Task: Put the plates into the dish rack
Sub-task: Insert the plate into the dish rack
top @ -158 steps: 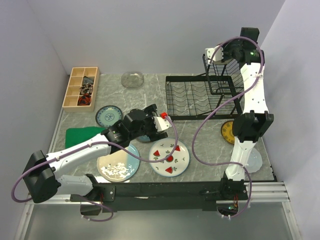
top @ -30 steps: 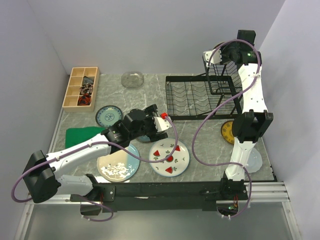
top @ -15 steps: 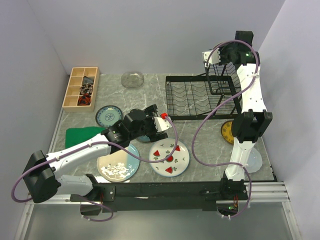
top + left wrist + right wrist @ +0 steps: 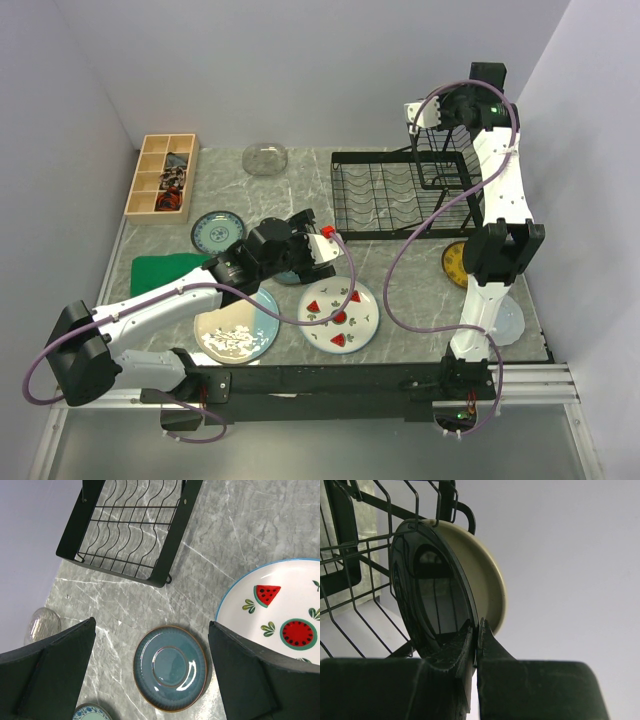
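The black plate is pinched on edge at its lower rim by the closed right gripper, beside the wires of the dish rack at the upper left. The left gripper is held wide open above the slate-blue plate, seen at bottom centre.

L-wrist view: watermelon plate cut by frame edge, blue-patterned plate mostly off btm.
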Available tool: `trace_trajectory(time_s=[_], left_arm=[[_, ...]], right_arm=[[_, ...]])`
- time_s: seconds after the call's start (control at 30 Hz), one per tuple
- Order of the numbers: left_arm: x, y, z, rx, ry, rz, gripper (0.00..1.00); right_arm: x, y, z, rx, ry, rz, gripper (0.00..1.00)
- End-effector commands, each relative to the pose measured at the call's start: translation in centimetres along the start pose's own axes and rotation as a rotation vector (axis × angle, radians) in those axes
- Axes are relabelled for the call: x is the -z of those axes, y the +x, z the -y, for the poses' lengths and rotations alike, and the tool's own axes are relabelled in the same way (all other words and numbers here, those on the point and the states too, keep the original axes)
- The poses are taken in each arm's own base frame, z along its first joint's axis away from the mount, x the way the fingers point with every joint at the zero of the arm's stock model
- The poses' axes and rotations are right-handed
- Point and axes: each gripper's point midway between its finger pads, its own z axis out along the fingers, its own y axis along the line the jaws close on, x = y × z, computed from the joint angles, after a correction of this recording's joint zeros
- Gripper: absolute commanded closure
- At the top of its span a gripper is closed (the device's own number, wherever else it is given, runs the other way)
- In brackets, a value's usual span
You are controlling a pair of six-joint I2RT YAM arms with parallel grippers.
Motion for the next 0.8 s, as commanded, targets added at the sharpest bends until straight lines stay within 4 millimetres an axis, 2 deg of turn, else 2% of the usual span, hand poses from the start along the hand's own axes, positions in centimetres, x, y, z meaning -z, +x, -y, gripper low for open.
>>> trace_trajectory(time_s=[0.0,0.13,0.23,0.27,0.33,0.37,0.47,0.63,0.77], left_arm=[[-0.1,-0.7,0.1,0.006,0.008,0.023,0.00],[-0.2,-0.6,0.1,0.004,0.007,0.020,0.01],[-0.2,-0.5,0.1,0.006,0.008,0.017,0.01],[-0.2,-0.6,0.1,0.006,0.008,0.021,0.01],[-0.2,-0.6,0.1,0.006,0.007,0.018,0.01],[-0.2,-0.6,0.1,0.004,0.007,0.020,0.01],[-0.1,-0.6,0.1,0.006,0.007,0.022,0.00],[0.0,-0.8,0.1,0.007,0.008,0.026,0.00],[0.0,-0.9,0.0,0.010,0.008,0.029,0.00]], right_arm=[[-0.1,1.0,0.8,0.007,0.040,-0.032,1.00],[-0.5,1.1,0.7,0.008,0.043,-0.032,0.97],[-0.7,1.3,0.9,0.007,0.058,-0.036,0.85],[-0.9,1.3,1.0,0.009,0.064,-0.036,0.77],[-0.9,1.4,1.3,0.008,0.074,-0.039,0.70],[-0.9,1.5,1.5,0.008,0.085,-0.044,0.63],[-0.8,1.6,2.0,0.003,0.106,-0.049,0.53],[-0.2,1.6,2.9,-0.017,0.148,-0.053,0.46],[1.7,1.3,4.9,-0.052,0.216,-0.045,0.41]])
